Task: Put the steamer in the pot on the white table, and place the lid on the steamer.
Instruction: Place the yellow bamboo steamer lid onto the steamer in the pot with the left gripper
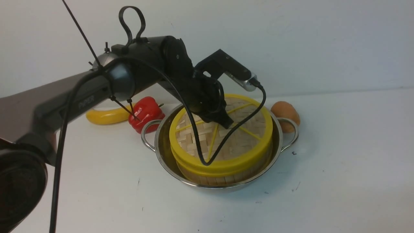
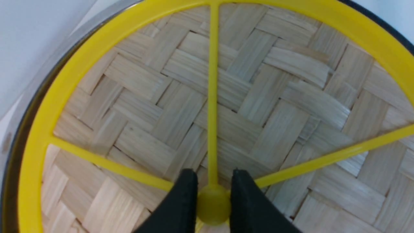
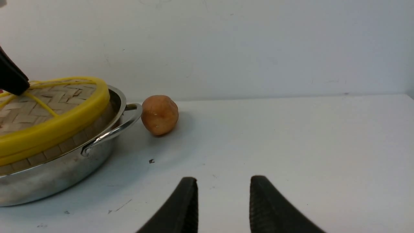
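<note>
lid [image 1: 241,145]: we see a flat woven-bamboo disc with a thick yellow rim, yellow spokes and a small centre knob [image 2: 213,205]; it lies on the steamer.
steamer [image 1: 223,178]: we see only its wooden-strip wall; it sits inside the pot.
pot [image 1: 162,155]: shiny steel with two looped handles, on the white table [image 1: 339,168].
left gripper [image 2: 213,197]: clamped on the knob.
right gripper [image 3: 223,194]: jaws apart, nothing between them, held well above the table.
count: we count one lid, one steamer, one pot, one banana [image 1: 105,117], one red pepper [image 1: 147,113], one potato [image 1: 286,111].

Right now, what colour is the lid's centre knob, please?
The knob is yellow; left wrist view.
</note>
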